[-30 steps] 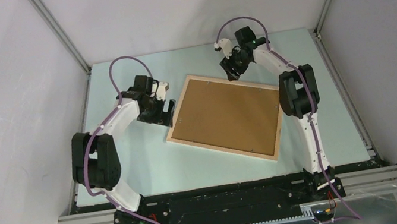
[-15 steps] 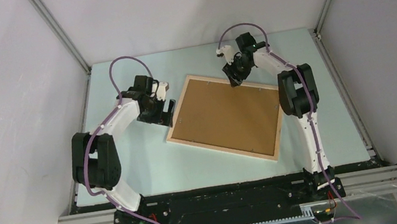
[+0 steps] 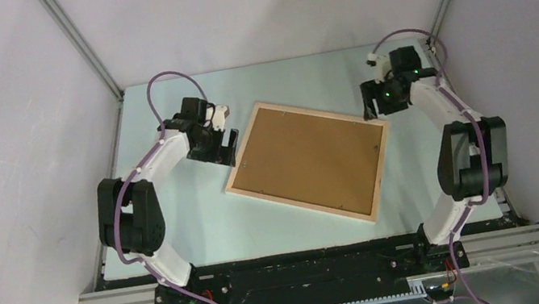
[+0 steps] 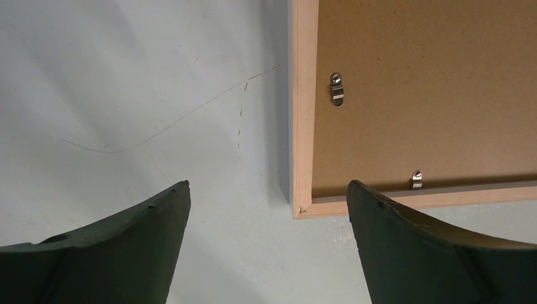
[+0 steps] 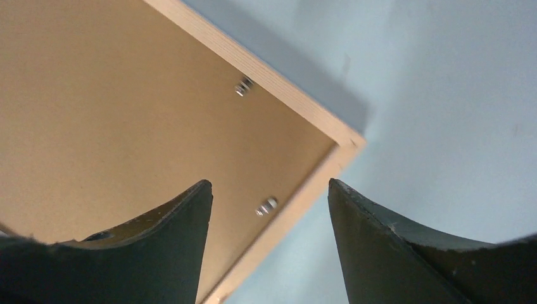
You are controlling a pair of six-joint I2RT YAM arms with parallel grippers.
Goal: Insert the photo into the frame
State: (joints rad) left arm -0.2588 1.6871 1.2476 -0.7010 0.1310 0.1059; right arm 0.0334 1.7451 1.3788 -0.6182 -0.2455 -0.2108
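Note:
The frame (image 3: 300,201) lies face down and tilted on the pale table, thin light-wood rails around a brown backing board (image 3: 308,158). The photo is hidden. My left gripper (image 3: 228,144) hovers open at the frame's left corner. In the left wrist view my left gripper (image 4: 268,185) has the frame's rail (image 4: 303,95) running up from between its jaws, which hold nothing. My right gripper (image 3: 371,110) is open at the frame's far right corner. In the right wrist view my right gripper (image 5: 269,182) straddles the side rail (image 5: 285,90) without touching it.
Small metal clips (image 4: 338,88) (image 5: 243,85) sit on the backing board just inside the rails. Grey walls enclose the table on three sides, and metal posts (image 3: 82,47) stand at the back corners. A thin scratch (image 4: 164,123) marks the table left of the frame.
The right arm has swung from the middle of the frame's far edge over to its far right corner, and its jaws have widened. The left arm has barely shifted. The frame has not moved.

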